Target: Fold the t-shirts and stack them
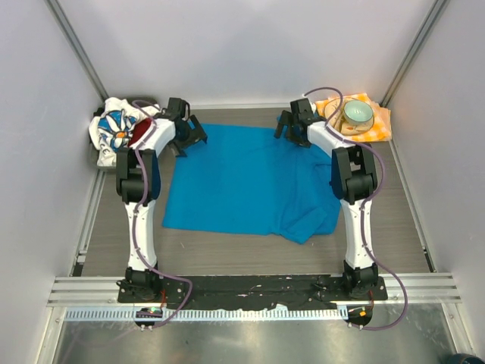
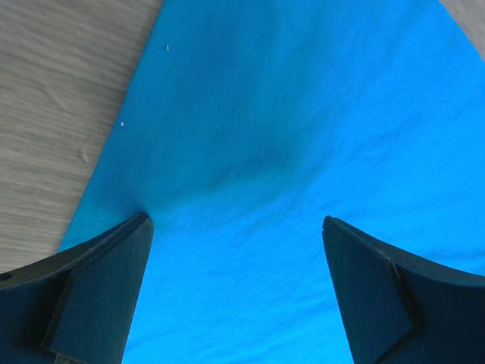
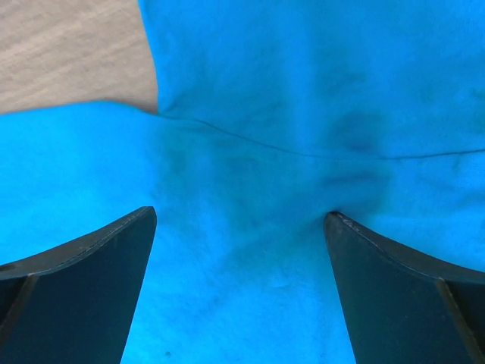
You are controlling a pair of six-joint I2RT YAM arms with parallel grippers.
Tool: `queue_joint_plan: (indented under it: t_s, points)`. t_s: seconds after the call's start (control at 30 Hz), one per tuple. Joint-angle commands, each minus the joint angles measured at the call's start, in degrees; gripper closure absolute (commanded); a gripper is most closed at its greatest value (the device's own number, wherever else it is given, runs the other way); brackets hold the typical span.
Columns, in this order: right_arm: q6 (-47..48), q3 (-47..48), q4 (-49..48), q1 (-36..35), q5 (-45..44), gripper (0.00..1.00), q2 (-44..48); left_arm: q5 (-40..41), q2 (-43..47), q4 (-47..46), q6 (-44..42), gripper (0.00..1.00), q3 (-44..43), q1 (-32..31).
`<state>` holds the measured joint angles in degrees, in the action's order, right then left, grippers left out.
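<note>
The bright blue t-shirt (image 1: 242, 182) lies spread flat on the table, its near right part bunched in a fold. My left gripper (image 1: 187, 133) is open at the shirt's far left corner. In the left wrist view it (image 2: 236, 220) straddles blue cloth (image 2: 288, 114) close to the shirt's edge, fingertips down at the fabric. My right gripper (image 1: 292, 127) is open at the far right corner. In the right wrist view it (image 3: 241, 214) spans blue cloth (image 3: 250, 250) below a seam. The daisy-print t-shirt (image 1: 112, 127) and the red t-shirt (image 1: 141, 133) are heaped at the far left.
An orange-and-white checked napkin (image 1: 377, 125) with a pale green bowl (image 1: 357, 114) on it sits at the far right corner. White walls close in the back and both sides. Bare wood-grain table (image 2: 53, 114) shows left of the blue shirt.
</note>
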<state>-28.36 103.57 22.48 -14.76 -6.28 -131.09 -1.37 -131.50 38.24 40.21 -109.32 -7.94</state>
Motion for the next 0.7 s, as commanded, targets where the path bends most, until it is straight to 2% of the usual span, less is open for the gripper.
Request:
queue_joint_plan:
  t_s: [0.0, 0.17, 0.37, 0.47, 0.57, 0.67]
  points:
    - [-0.2, 6.3, 2.6, 0.0, 4.1, 0.01, -6.7, -0.6, -2.6, 1.1, 0.1, 0.00, -2.9, 2.6]
    - [0.1, 18.3, 7.4, 0.1, 5.2, 0.01, -13.0, -1.4, -5.9, 1.7, 0.7, 0.00, -6.6, 5.7]
    - [-0.5, 31.5, 11.3, 0.4, 5.5, 0.00, -20.8, -1.5, -13.6, 6.7, 0.2, 0.00, -20.3, 7.8]
    - [-0.4, 35.2, 11.3, 1.0, 7.7, 0.00, -21.8, -2.5, -16.2, 8.2, 0.6, 0.00, -26.5, 9.4]
    - [1.2, 34.3, 9.8, 1.1, 6.9, 0.00, -19.5, -4.5, -14.9, 8.1, 0.7, 0.00, -29.5, 9.6]
    - [2.8, 26.4, 4.8, 1.1, 6.5, 0.00, -11.1, -7.9, -8.7, 5.5, 2.2, 0.00, -23.3, 9.5]
